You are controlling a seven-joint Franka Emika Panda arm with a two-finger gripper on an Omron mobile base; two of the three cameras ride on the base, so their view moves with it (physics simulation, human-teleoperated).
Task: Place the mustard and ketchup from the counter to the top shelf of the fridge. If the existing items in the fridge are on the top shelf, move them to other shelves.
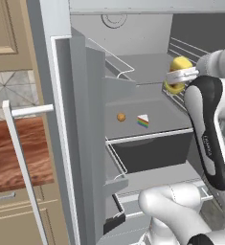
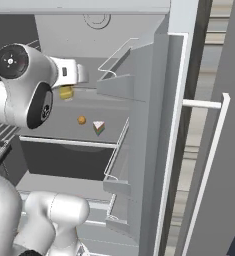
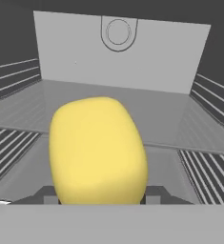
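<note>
Reaching into the open fridge [image 1: 61,95], the claw [image 1: 181,75] is clamping the mustard [image 1: 179,64] above the top shelf [image 3: 156,114]. Below the claw, the cake wedge [image 1: 142,120] and orange ball [image 1: 121,116] are sitting on a lower shelf [image 1: 147,135]. Outside the fridge, the wood-grain desk [image 1: 4,158] is showing past the door. The mustard is hiding the claw's fingertips.

The mustard [image 3: 98,150] is covering most of the claw [image 3: 100,196] in the hand view, leaving just the finger edges peeking out beside it. In the left base view the claw is hiding the bottle's middle. The fridge [image 1: 61,95] is running past the picture edges, and the cake wedge's [image 1: 142,121] stripes are too small to count
</note>
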